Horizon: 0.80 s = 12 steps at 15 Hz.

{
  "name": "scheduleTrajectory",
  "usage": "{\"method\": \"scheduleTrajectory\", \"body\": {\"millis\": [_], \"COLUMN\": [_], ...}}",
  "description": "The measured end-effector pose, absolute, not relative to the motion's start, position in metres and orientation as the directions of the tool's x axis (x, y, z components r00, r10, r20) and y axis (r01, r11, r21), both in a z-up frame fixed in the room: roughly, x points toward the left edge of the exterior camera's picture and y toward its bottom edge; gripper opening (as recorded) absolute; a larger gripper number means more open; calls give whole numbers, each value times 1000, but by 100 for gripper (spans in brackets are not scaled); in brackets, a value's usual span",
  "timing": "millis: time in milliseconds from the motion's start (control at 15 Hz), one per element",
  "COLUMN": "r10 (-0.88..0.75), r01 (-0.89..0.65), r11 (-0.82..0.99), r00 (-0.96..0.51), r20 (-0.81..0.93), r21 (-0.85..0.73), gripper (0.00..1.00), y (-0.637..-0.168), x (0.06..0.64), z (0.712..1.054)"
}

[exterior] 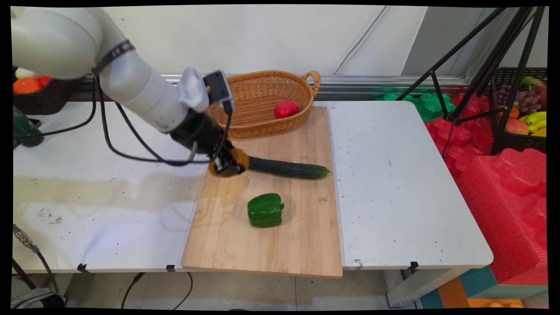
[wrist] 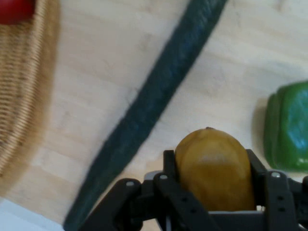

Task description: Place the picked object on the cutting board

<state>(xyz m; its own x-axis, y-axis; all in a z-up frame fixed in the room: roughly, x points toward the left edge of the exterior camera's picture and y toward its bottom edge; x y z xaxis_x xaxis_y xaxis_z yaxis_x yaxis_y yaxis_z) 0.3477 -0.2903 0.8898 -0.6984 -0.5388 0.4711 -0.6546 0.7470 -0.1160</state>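
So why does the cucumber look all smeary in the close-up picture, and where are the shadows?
Hand view: the cucumber and basket edges are smeared, while the yellow fruit between the gripper fingers looks sharper. Main view: everything on the board is crisp, but the gripper and its fruit are blurred; the green pepper casts only a soft shadow on the wooden board, and a faint one lies under the gripper.

Bright, even light is falling from overhead, casting soft shadows on the pale wooden cutting board (exterior: 280, 236). The hand view is blurring the long dark-green cucumber (wrist: 154, 106).
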Motion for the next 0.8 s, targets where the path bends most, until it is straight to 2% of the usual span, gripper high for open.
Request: {"method": "scheduleTrajectory", "body": {"millis": [267, 800], "r10": [-540, -526], "r01": [-640, -613], "r11": [760, 779], "r00": [-719, -752], "r20": [438, 397], "r21": [-114, -128], "gripper": [0, 0], "y": [-281, -292], "x": [337, 339], "z": [866, 824]}}
